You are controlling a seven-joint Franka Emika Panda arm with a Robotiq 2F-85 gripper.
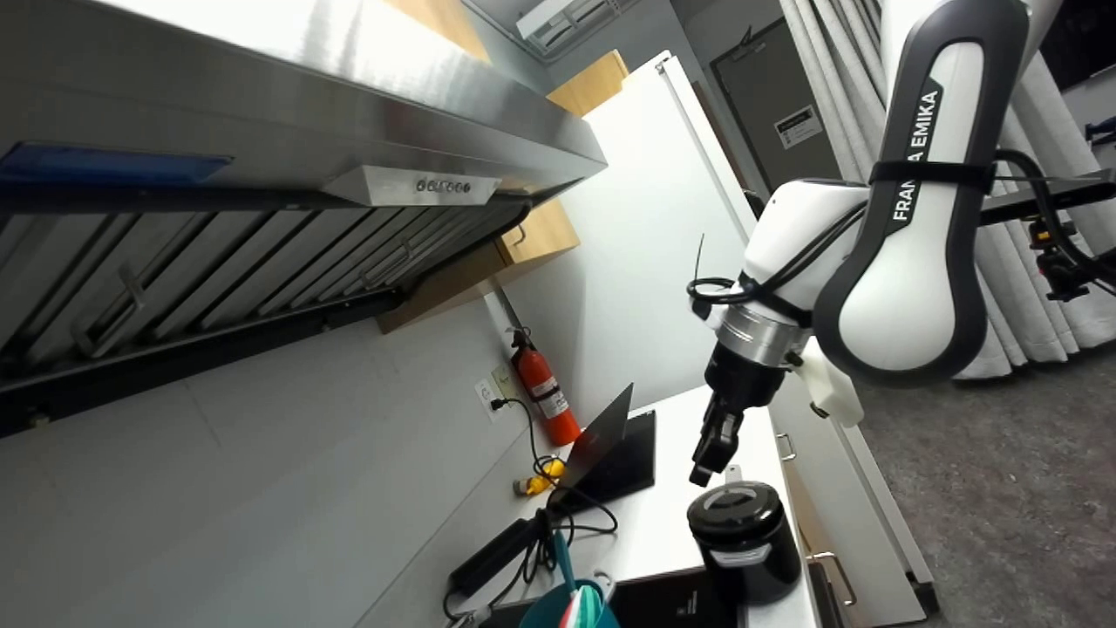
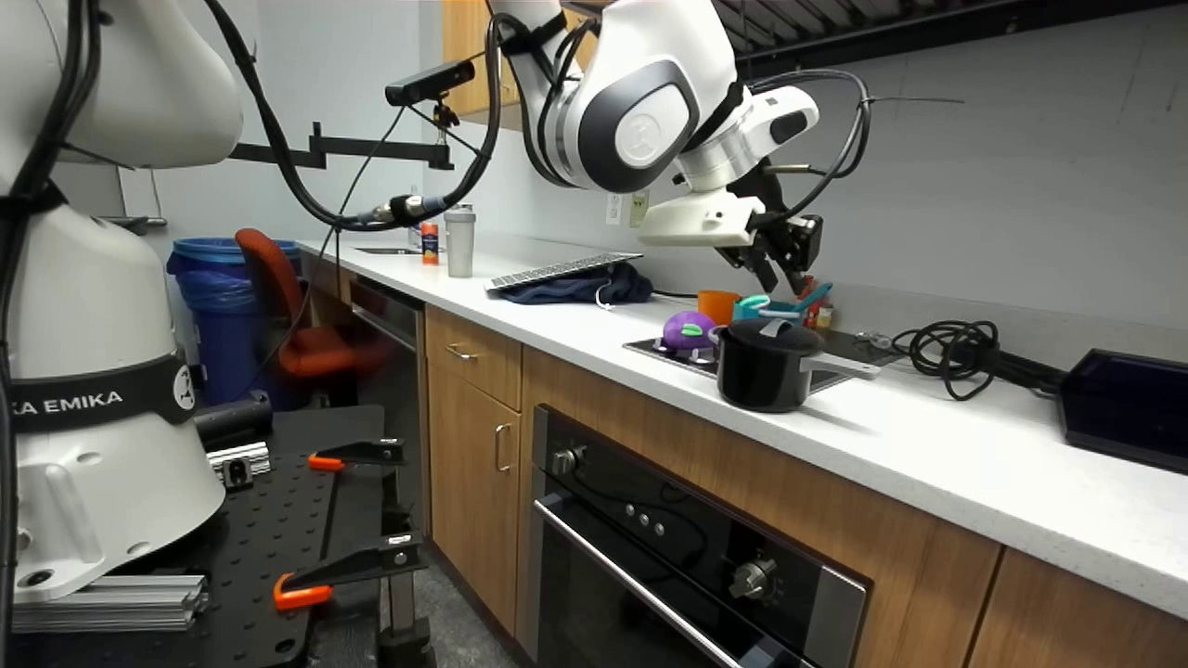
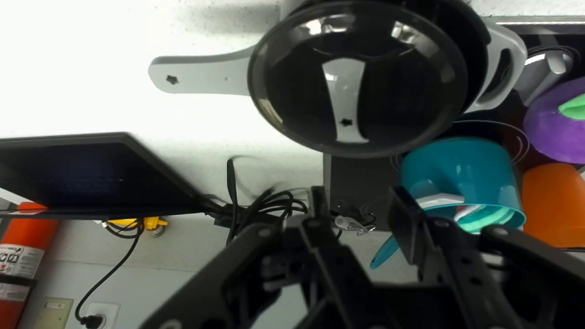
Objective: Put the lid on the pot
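Observation:
The lid is a dark, glossy round disc with a pale grey strap handle. It rests on the black pot, covering its opening; the pot's inside is hidden. The lid also shows on the pot in both exterior views, and so does the pot's black body. The pot has a long grey handle and a grey loop handle. My gripper is open and empty, fingers apart. It is above the pot and apart from it in both exterior views.
A teal container with utensils, an orange cup and a purple toy stand beside the pot. An open black device and coiled cables lie near the wall. A range hood hangs overhead.

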